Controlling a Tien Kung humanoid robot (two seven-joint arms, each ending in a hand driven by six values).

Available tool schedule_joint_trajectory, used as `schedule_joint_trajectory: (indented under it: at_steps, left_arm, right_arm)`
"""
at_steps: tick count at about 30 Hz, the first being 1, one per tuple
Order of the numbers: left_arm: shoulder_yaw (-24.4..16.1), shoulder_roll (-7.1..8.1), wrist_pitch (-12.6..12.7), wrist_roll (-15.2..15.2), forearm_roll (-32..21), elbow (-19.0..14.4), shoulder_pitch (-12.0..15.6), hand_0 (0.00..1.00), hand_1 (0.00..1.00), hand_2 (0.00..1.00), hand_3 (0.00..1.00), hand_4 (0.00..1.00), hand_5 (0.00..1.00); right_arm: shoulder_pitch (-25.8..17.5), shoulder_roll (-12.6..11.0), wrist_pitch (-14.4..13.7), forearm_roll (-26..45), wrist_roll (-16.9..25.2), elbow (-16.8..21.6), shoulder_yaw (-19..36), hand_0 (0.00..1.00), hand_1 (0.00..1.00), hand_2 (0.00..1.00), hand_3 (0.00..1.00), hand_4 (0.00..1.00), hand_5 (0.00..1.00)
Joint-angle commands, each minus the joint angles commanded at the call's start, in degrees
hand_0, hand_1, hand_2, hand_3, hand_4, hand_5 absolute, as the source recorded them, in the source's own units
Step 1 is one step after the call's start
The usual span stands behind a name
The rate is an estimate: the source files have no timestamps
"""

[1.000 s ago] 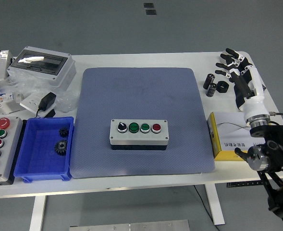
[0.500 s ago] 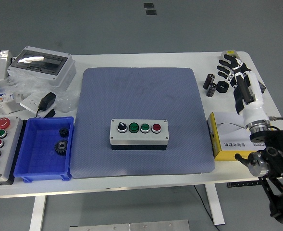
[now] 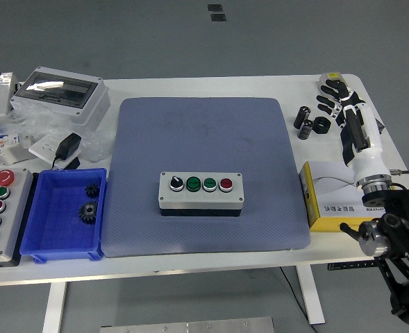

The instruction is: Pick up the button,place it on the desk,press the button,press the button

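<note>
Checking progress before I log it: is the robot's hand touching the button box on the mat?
No: the right hand hangs at the table's far right corner, well clear of the button box on the blue mat.

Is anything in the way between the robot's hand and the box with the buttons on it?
Only a few small things are in the way. The right hand is over the table's far right corner, and the button box sits in the open on the blue mat. The small black cylinders lie roughly in the line of a straight reach, and the yellow box lies off to the side.

White table (image 3: 190, 258), cluttered.
We note a blue-grey mat (image 3: 204, 139) mid-table, blue bin (image 3: 30, 239) left, yellow box (image 3: 332, 215) right.
</note>
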Motion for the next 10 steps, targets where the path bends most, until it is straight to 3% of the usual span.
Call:
schedule_joint_trajectory:
  at_steps: [10]
  left_arm:
    - [-0.2,0.69,-0.2,0.2,0.8,0.0,-0.3,0.608,0.605,0.548,0.603,0.6,0.271]
  right_arm:
    - [0.0,0.1,-0.4,-0.5,-0.1,0.0,-0.1,0.8,0.766,0.79,0.775,0.875,0.818]
